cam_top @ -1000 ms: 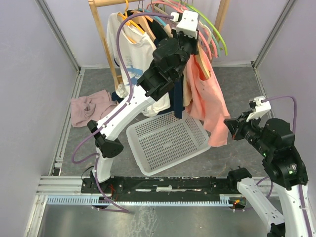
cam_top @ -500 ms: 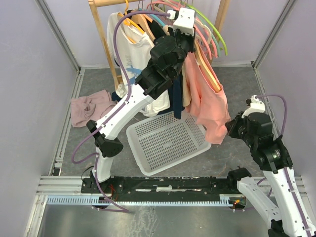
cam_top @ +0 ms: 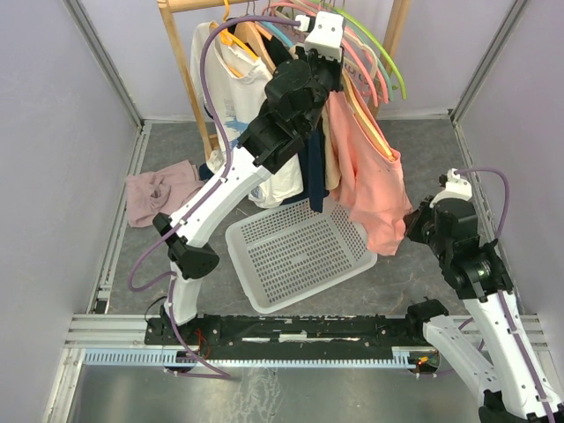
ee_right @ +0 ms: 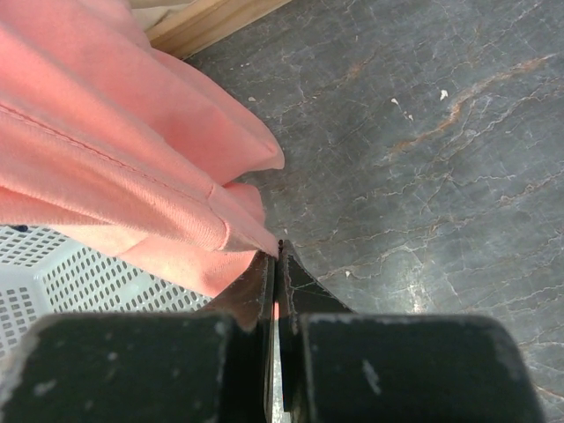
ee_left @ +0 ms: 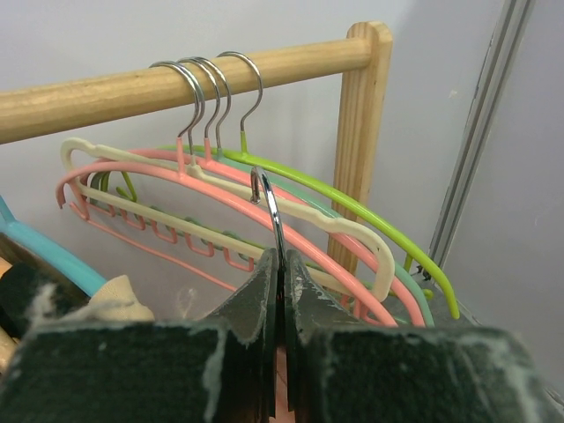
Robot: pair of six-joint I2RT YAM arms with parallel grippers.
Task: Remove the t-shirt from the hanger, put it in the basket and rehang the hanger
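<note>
A salmon-pink t-shirt hangs from a hanger held up near the wooden rail. My left gripper is shut on the hanger's metal hook, just below the rail. My right gripper is shut on the pink shirt's lower hem, low at the right above the grey floor. The shirt is stretched between the two grippers. In the right wrist view the pink cloth fills the left half.
Several empty plastic hangers in pink, cream and green hang on the rail beside the post. Other shirts hang at the left. A white perforated basket lies below. A pink garment lies on the floor at the left.
My right gripper has moved down, closed on the pink shirt's hem. My left gripper has shifted the hanger slightly up and left, and the shirt hangs more spread out.
</note>
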